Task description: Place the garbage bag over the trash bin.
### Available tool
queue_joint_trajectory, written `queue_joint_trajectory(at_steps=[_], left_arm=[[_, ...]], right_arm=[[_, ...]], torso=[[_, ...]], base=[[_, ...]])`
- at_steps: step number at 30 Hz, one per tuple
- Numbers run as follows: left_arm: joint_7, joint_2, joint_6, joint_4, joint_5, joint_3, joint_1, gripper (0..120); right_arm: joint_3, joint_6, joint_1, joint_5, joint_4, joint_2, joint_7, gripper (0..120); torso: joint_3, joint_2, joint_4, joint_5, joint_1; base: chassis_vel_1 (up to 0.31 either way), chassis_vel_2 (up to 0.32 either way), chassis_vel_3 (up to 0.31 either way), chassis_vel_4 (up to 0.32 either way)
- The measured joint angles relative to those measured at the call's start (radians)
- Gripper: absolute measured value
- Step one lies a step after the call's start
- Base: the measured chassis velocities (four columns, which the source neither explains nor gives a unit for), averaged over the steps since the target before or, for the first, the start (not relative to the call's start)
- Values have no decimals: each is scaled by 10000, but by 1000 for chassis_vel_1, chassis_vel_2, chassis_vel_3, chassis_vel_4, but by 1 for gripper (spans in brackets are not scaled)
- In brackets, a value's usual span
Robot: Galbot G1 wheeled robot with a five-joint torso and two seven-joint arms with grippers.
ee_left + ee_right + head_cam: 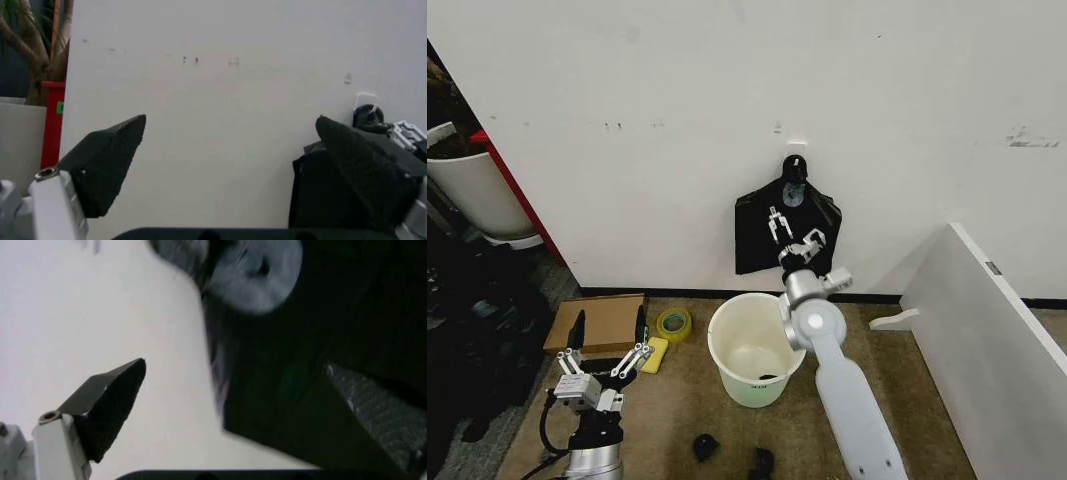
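I see my right gripper [789,233] raised at the wall, jaws apart, with the black garbage bag [752,235] hanging from a hook between and behind them. Below those jaws stands the cream trash bin [727,362] on the floor. My left gripper [607,340] hovers high, jaws apart, well left of the bin.

Looks like a lab or office test corner: scuffed white wall [727,90], carpeted floor [927,400], cardboard box [597,323] and tape roll [673,323] left on it, white partition panel [997,350] propped alongside.
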Motion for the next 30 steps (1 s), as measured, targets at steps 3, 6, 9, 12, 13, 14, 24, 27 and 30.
queue_joint_trajectory(at_steps=[3,6,9,12,13,14,24,27,30], left_arm=[[-22,29,-9,88,0,-2,-33,100],[-36,46,-29,312,0,43,-137,100],[-40,119,-34,407,-6,55,-200,100],[-54,170,-34,452,-41,33,-242,100],[-59,180,-34,464,-51,26,-251,100],[-73,199,-35,488,-73,11,-276,100],[-203,544,-52,813,-322,-65,-539,100],[-204,607,-37,894,-366,-67,-603,100],[-212,693,-1,1039,-418,-46,-739,100]], right_arm=[[173,79,324,-50,-337,0,-6,95],[517,302,814,-136,-830,0,-124,88],[712,408,942,-134,-925,0,-280,88],[732,422,946,-144,-962,0,-437,86],[733,424,946,-150,-969,1,-461,84],[732,429,947,-177,-990,1,-534,81],[731,510,926,-652,-1262,27,-1090,38],[749,546,974,-728,-1324,22,-1124,30],[750,594,1005,-862,-1429,18,-1255,16]], torso=[[-1,0,-4,1,0],[0,0,-2,0,0],[-1,0,-4,0,0],[-1,0,-4,0,0],[-1,0,-4,1,0],[-1,0,-3,1,0],[-2,0,-2,0,0],[-2,0,-3,0,0],[-2,0,-3,0,0]], base=[[0,0,0,0],[0,0,0,0],[0,0,0,0],[0,0,0,0],[0,0,0,0],[0,0,0,0],[0,0,0,0],[0,0,0,0],[0,0,0,0]])
